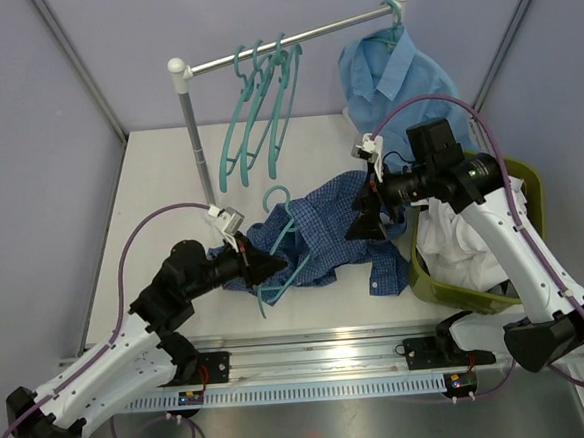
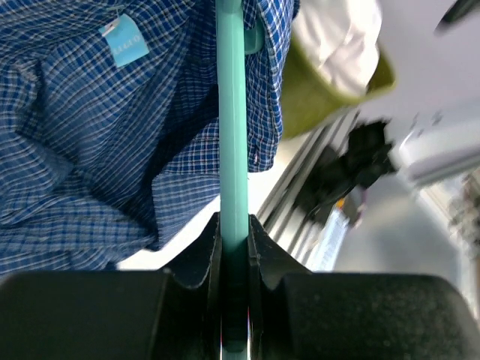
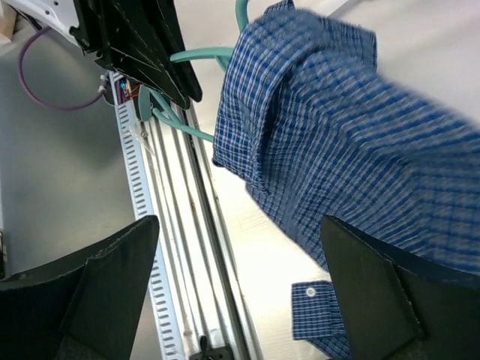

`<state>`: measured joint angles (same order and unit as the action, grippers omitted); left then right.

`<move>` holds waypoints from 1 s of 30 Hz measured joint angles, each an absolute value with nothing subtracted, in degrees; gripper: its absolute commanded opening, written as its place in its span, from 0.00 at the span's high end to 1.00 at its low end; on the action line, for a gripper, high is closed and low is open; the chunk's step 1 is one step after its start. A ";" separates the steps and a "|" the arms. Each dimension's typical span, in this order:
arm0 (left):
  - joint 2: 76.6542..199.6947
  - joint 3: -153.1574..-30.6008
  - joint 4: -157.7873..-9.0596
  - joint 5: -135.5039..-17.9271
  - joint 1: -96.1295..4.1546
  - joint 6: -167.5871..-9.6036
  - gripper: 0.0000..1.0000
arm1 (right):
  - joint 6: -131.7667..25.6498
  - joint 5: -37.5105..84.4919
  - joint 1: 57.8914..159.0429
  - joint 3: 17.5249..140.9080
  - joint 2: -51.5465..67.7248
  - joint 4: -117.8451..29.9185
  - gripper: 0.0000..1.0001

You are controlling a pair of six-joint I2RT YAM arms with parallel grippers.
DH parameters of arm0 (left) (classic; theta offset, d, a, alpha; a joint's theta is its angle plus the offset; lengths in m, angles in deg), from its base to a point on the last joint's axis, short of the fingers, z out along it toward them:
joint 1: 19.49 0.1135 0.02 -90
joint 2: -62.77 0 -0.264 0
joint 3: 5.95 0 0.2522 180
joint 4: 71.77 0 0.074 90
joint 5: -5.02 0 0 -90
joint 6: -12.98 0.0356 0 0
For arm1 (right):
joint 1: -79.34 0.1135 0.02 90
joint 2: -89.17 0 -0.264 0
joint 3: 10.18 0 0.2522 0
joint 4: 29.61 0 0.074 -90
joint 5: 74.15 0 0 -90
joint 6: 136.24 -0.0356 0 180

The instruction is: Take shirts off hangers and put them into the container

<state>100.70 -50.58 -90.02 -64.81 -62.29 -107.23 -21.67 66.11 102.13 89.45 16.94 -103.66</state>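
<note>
Top external view: in the middle of the frame the dark blue small-check shirt (image 1: 323, 232) is spread over the table (image 1: 160, 188), partly draped on a teal hanger (image 1: 279, 242). The hanger is pinched by the left gripper (image 1: 258, 265) near the middle of the frame. The right gripper (image 1: 364, 219) is held at the shirt's right edge, beside the olive-green laundry basket (image 1: 532, 177), in which a white shirt (image 1: 454, 243) is heaped.

Left wrist view: at bottom centre the jaws are seen clamped tight on the hanger's thin, smooth plastic bar. Soft, creased woven cloth fills the left.

Right wrist view: the fingers (image 3: 112, 277) are spread wide at the bottom, with nothing between them. Limp checked cloth fills the upper right, and a buttoned cuff (image 3: 315, 300) lies below it. A thick fold should probably be gripped and drawn off along the hanger's arm while the hanger is held steady, so that the cloth slides instead of snagging.
</note>
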 measured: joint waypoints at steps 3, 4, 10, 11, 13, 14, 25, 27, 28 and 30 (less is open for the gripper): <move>103.02 -50.19 -85.41 -66.78 -63.08 -113.64 1.00 | -26.78 66.11 102.04 85.16 17.21 -99.51 0.14; 104.07 -50.19 -84.01 -67.33 -63.56 -115.21 1.00 | -28.31 66.02 102.04 84.09 17.14 -98.31 0.17; 109.79 -50.78 -79.57 -68.62 -65.73 -120.02 1.00 | -34.26 64.45 102.06 83.00 16.59 -92.75 0.17; 110.43 -51.02 -79.18 -68.75 -65.97 -120.28 1.00 | -34.78 63.99 102.13 83.04 16.31 -92.03 0.18; 111.74 -51.65 -78.37 -68.90 -66.38 -120.81 1.00 | -35.28 62.66 102.50 83.07 15.52 -91.14 0.18; 112.13 -51.96 -78.11 -68.99 -66.58 -120.94 1.00 | -35.50 61.78 102.87 83.07 14.95 -90.81 0.18; 113.51 -53.47 -78.06 -69.95 -67.61 -120.19 1.00 | -34.61 57.39 105.91 83.79 10.56 -90.22 1.00; 113.49 -53.66 -79.09 -70.61 -67.61 -118.71 1.00 | -34.17 57.48 105.73 84.81 10.67 -90.57 1.00; 113.36 -54.01 -80.05 -71.02 -67.61 -117.46 1.00 | -33.99 57.54 105.47 85.19 10.85 -90.61 1.00; 112.44 -55.11 -83.46 -71.55 -67.61 -114.16 1.00 | -33.82 57.48 104.33 85.88 11.57 -90.81 1.00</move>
<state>112.44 -55.11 -83.46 -71.55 -67.61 -114.16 -33.82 57.48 104.33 85.88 11.57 -90.81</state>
